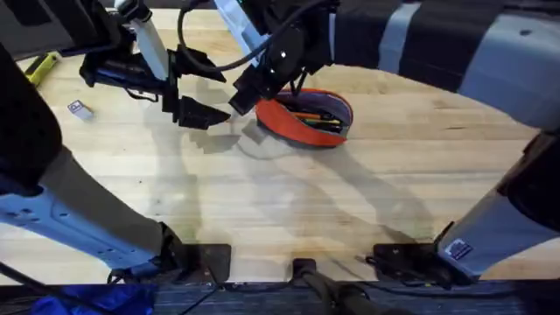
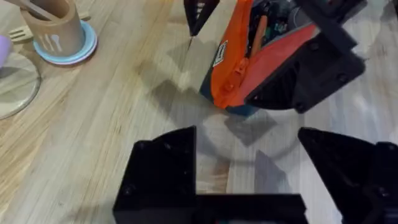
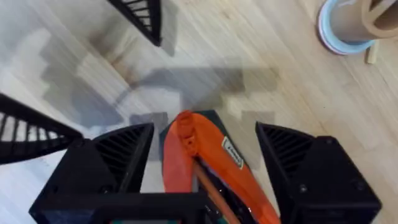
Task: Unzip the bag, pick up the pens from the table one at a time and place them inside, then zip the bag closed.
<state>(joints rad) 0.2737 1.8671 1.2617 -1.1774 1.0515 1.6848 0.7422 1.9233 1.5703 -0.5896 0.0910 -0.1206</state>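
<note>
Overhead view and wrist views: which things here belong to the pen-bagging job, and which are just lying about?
Part of the job:
- bag, orange, unzipped
- pens lying inside it
- right gripper, open, straddling the bag's end
- left gripper, open, just short of the bag

Just lying about:
- cup of pale sticks on a blue coaster
- yellow-and-black tool
- small pale block

robot lab: two arms mounted at butcher-block table (image 1: 289,219).

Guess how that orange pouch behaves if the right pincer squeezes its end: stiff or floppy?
Probably floppy: the orange pouch looks like soft fabric, and its open mouth sags around the pens. It likely buckles rather than lifts flat. The open right pincer straddles its end, so a pinch may slide it across the table.
</note>
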